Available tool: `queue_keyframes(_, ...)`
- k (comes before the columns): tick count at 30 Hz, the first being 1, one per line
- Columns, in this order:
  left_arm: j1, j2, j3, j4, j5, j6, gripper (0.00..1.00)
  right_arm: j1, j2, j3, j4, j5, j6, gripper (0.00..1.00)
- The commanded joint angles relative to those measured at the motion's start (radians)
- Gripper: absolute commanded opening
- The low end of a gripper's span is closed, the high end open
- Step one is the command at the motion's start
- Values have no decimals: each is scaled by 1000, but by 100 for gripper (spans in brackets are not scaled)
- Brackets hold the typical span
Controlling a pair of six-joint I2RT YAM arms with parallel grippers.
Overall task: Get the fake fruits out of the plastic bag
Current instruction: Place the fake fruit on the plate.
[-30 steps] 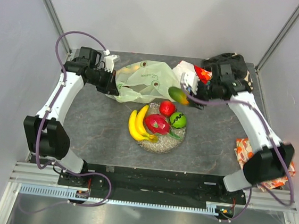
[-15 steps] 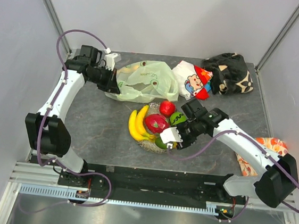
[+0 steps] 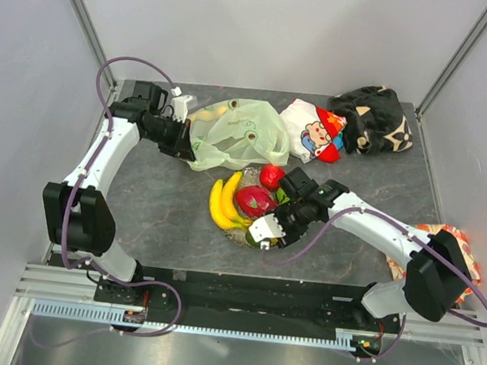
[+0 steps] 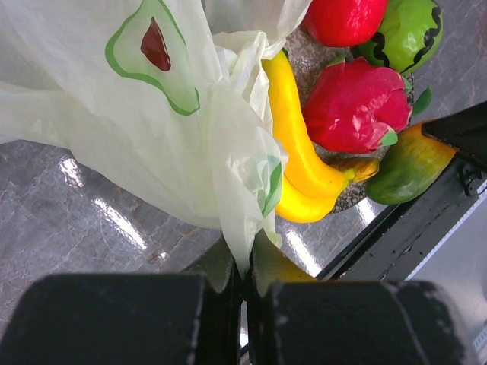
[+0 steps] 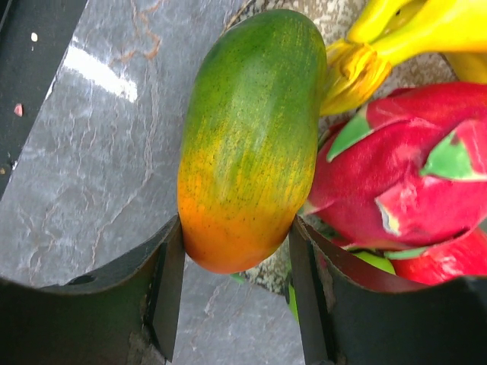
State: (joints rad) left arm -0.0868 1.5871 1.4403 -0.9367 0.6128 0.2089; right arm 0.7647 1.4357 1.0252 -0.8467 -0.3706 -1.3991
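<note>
**Right tool** (image 5: 237, 255): jaws part-spread and clamped on the mango (image 5: 251, 137), one on each flank of its orange end. In the right wrist view the mango's long axis runs straight out from the tool. Its green end points away, towards the stalk end of the bananas (image 3: 222, 199).

**Position:** the mango is at the near rim of the dish (image 3: 240, 234), just beside the dragon fruit (image 3: 255, 201). It lies partly over the dish and partly over bare tabletop (image 3: 161, 217). Whether it rests on the dish or hangs just above cannot be told.

**Left tool** (image 4: 243, 289): jaws pressed together, pinching a fold of the plastic bag (image 3: 240, 134) at its left near edge. The bag lies on the far side of the dish. A yellowish shape shows through its far left part.

**Dish contents:** bananas, dragon fruit, apple (image 3: 270, 177) and watermelon (image 4: 403, 30).

**Assessment:** the step in hand is setting down the mango, and the right arm alone is placed for it. The release point is close to the rim. With the long axis lying along the rim, the fruit should settle against the bananas, but it may roll onto the tabletop.
</note>
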Motion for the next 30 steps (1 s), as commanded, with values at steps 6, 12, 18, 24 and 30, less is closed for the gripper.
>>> queue_keyframes(6,-1,-59,-27,16,27,-9,2,33,48,-3,95,-40,166,39)
queue_keyframes(12,-1,-72,-54,10,31,-6,2,36,75,-42,185,-19,244,43)
queue_keyframes(18,-1,-50,-46,9,51,-14,2,36,74,-42,198,-21,282,59)
queue_keyframes(24,-1,-45,-29,9,48,-14,2,36,61,-42,178,-19,305,98)
queue_keyframes(30,-1,-42,-26,10,54,-14,2,31,-4,21,53,-14,298,98)
